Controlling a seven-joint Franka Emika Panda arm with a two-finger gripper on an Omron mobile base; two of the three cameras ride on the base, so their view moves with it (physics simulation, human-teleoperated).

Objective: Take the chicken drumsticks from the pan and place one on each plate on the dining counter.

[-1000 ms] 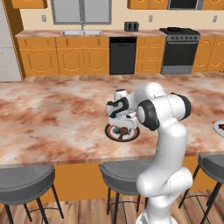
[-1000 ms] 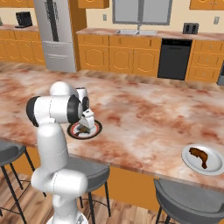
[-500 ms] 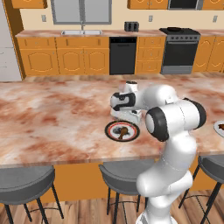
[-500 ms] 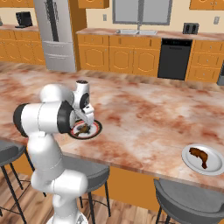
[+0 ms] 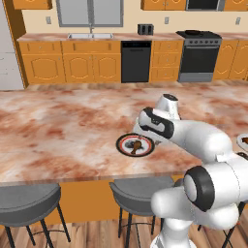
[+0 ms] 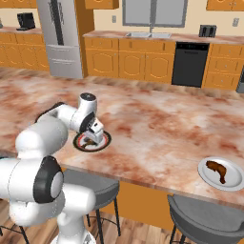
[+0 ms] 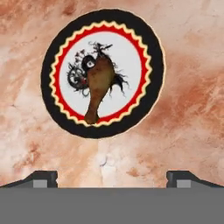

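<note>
Near the marbled reddish-brown dining counter (image 5: 58, 126) front edge, grey round stools (image 5: 26, 203) stand below; the brown club-shaped drumstick (image 7: 99, 85) lies on the dark-rimmed red-ringed plate (image 7: 151, 48). The two-finger gripper (image 7: 111, 177), fingers wide and empty, has risen, probably clear of it.

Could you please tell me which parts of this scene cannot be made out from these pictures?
- White plate: left base view, cut off by the right edge and the arm.
- Dark-rimmed plate: right base view, far side hidden behind the gripper.
- Plate's centre drawing: hand view, partly covered by the drumstick.
</note>
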